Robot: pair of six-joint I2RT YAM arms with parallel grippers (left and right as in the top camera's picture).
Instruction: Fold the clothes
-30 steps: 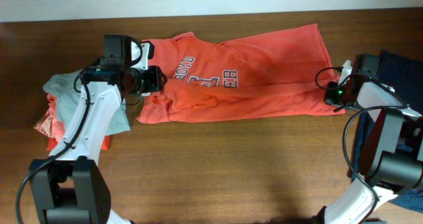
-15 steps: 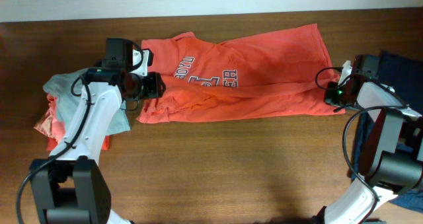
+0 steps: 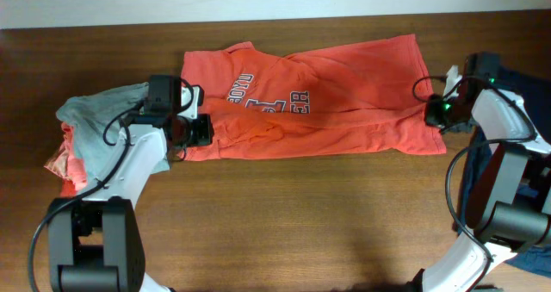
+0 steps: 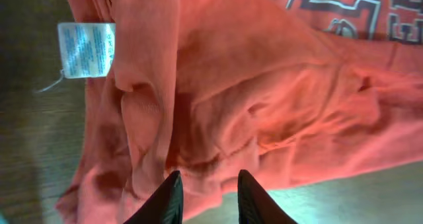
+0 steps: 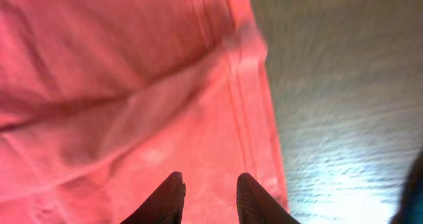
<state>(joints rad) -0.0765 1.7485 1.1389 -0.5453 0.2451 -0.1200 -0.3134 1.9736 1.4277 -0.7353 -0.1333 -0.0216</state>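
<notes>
- The coral-red T-shirt lies spread across the far middle of the table, wrinkled and partly doubled over along its near edge.
- White letters with dark outlines run across its chest; in the overhead view they look like "ROYU" and "ER" beside one large character, and folds hide the rest.
- Only the left wrist view shows a small white care label at the shirt's left edge. Its print is too fine to read.
- The same view shows soft cotton bunched into thick creases.
- The right wrist view, though blurred, shows a double-stitched hem running along the shirt's right edge, next to wood grain.
- The left gripper sits at the shirt's near left corner, fingers apart above the creased cloth.
- The right gripper hovers at the right hem, fingers apart.
- At the far left of the table, a grey-blue shirt is heaped on more coral cloth.
- A dark navy garment lies at the right edge.
</notes>
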